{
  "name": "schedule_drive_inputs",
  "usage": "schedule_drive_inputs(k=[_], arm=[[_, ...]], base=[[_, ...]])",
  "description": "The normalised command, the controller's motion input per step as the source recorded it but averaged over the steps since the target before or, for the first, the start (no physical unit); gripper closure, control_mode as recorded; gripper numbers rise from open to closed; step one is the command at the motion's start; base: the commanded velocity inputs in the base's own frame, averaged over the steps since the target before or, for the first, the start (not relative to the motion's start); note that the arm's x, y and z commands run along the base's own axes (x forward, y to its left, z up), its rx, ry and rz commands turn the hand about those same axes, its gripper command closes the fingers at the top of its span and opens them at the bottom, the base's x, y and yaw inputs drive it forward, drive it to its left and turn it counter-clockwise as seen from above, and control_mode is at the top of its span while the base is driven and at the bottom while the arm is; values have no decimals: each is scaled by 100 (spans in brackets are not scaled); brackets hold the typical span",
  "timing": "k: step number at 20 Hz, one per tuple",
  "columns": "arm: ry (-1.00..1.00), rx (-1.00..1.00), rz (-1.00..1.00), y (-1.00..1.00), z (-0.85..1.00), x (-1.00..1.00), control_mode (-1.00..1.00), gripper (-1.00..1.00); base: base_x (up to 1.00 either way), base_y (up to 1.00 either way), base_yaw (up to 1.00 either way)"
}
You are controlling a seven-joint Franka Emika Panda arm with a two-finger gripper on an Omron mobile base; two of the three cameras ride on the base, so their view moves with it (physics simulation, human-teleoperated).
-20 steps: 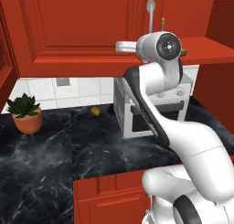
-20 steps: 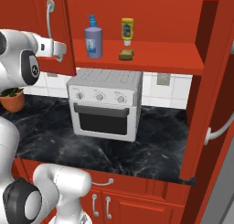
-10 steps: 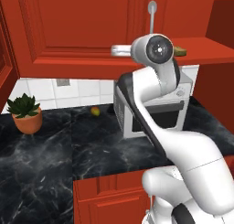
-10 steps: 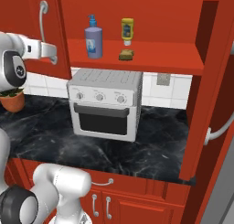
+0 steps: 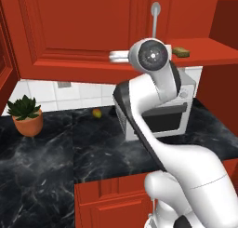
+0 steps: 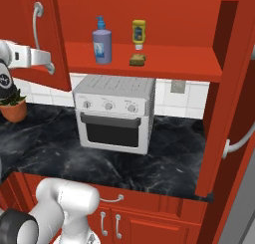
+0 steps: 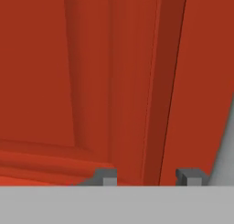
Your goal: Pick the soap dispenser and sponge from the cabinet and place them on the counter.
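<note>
While the claw (image 7: 147, 176) faces the cabinet (image 7: 91, 81) door, the right base view shows the soap dispenser (image 6: 101, 45).

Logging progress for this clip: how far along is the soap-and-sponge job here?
Done: the cabinet stands open. In hand: nothing; the gripper is open, up against the cabinet door. Left: the soap dispenser and the sponge sit on the shelf, neither moved to the counter.

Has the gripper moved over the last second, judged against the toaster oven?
Yes. In the right base view the gripper has drawn leftward, away from the toaster oven, beside the cabinet door handle.
</note>
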Motion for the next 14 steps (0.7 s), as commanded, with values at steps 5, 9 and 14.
schedule_drive_inputs(k=[5, 9, 14], arm=[[1, -1, -5, 100, -55, -17, -100, 100], [1, -1, -5, 100, -54, -18, -100, 100], [1, -1, -5, 100, -55, -19, -100, 100]], base=[[0, 0, 0], [0, 0, 0], [0, 0, 0]])
